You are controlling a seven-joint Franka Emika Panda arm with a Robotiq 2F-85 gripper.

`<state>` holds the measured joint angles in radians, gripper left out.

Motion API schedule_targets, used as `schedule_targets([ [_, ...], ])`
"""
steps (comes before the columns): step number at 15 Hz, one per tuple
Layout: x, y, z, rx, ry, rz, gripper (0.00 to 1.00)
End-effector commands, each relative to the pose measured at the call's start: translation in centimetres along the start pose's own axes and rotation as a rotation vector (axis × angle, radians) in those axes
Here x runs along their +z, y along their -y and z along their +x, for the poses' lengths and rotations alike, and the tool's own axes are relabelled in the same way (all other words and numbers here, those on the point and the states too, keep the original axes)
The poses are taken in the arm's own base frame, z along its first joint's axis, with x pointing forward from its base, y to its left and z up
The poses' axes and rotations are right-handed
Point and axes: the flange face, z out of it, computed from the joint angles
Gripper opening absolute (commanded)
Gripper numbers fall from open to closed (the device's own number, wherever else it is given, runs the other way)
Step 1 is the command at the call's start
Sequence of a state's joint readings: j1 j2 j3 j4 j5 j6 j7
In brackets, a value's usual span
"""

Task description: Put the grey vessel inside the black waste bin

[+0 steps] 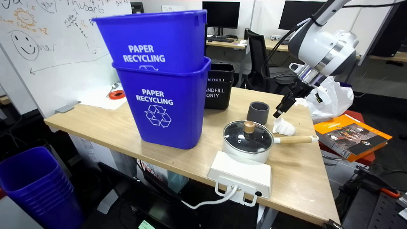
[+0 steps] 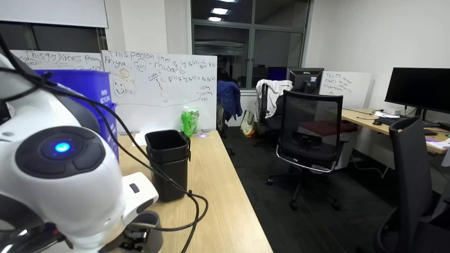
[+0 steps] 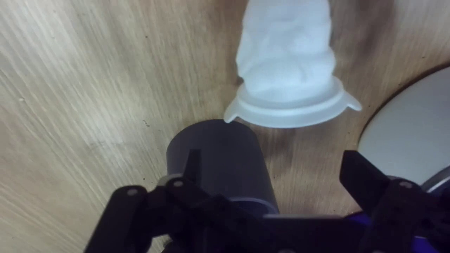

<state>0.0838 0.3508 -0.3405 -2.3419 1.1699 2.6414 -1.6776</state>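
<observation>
In the wrist view the gripper (image 3: pixel 273 168) stands wide, its 2 fingers well apart. The finger on that view's 9 o'clock side overlaps the grey vessel (image 3: pixel 219 160); whether they touch, this dim view hardly lets me say. In an exterior view the vessel stands upright on the wooden table (image 1: pixel 299 178), with the gripper near its 3 o'clock. The black waste bin (image 1: pixel 218 98), nested with a 2nd black bin (image 1: pixel 224 75), stands apart at the vessel's 10 o'clock. A ridged white piece (image 1: pixel 284 128) lies at 4 o'clock, and the lidded pan (image 1: pixel 244 140) between 6 and 7. Further off, between 9 and 10, rise 2 stacked blue recycling bins (image 1: pixel 168 83).
</observation>
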Motion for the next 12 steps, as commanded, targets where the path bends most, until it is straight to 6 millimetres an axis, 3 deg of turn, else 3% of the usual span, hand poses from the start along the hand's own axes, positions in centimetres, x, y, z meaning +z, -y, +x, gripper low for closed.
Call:
schedule_targets([
  [1, 1.89, -1.79, 0.51, -0.063, 0.009, -0.048, 1.00],
  [4, 2.35, -2.67, 0.69, -0.083, 0.036, -0.068, 1.00],
  [12, 2.40, -2.08, 0.48, -0.054, 0.036, -0.045, 1.00],
])
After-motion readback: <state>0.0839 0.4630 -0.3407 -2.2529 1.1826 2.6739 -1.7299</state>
